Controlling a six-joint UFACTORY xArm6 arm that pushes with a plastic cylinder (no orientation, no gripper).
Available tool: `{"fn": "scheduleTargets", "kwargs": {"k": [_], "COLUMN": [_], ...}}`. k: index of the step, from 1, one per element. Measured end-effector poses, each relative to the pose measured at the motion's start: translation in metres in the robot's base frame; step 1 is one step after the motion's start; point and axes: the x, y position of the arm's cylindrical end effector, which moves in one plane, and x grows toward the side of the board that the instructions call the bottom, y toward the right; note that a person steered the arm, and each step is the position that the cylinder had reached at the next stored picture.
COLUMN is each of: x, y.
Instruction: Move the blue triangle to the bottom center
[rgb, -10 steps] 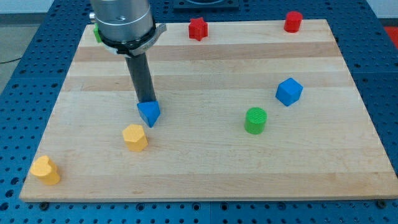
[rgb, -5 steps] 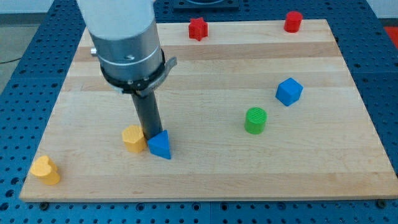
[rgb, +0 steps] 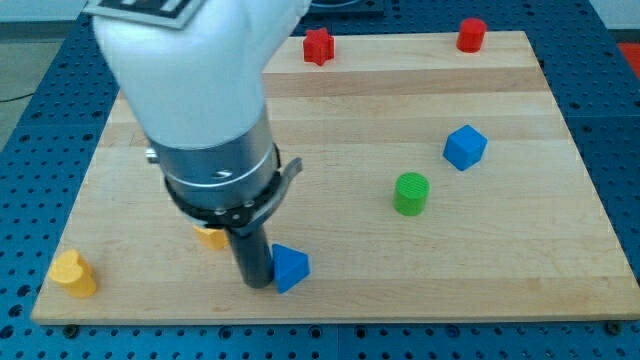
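The blue triangle (rgb: 290, 267) lies near the view's bottom edge of the wooden board (rgb: 520, 250), a little left of centre. My tip (rgb: 255, 284) rests on the board right against the triangle's left side. The arm's grey body hangs above it and hides part of the board behind.
An orange block (rgb: 210, 236) peeks out from under the arm, left of the triangle. An orange heart-shaped block (rgb: 73, 273) sits at the bottom left corner. A green cylinder (rgb: 410, 193), a blue cube (rgb: 464, 147), a red star-like block (rgb: 318, 46) and a red cylinder (rgb: 471, 34) lie further off.
My tip has moved down and to the right across the board, pushing the blue triangle from mid-left down towards the bottom edge. The arm now covers most of the orange block.
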Motion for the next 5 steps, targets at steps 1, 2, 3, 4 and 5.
{"fn": "scheduleTargets", "kwargs": {"k": [1,2,3,4,5], "x": [-0.005,-0.007,-0.006,-0.006,-0.005], "y": [0.019,0.031,0.053,0.055,0.063]}}
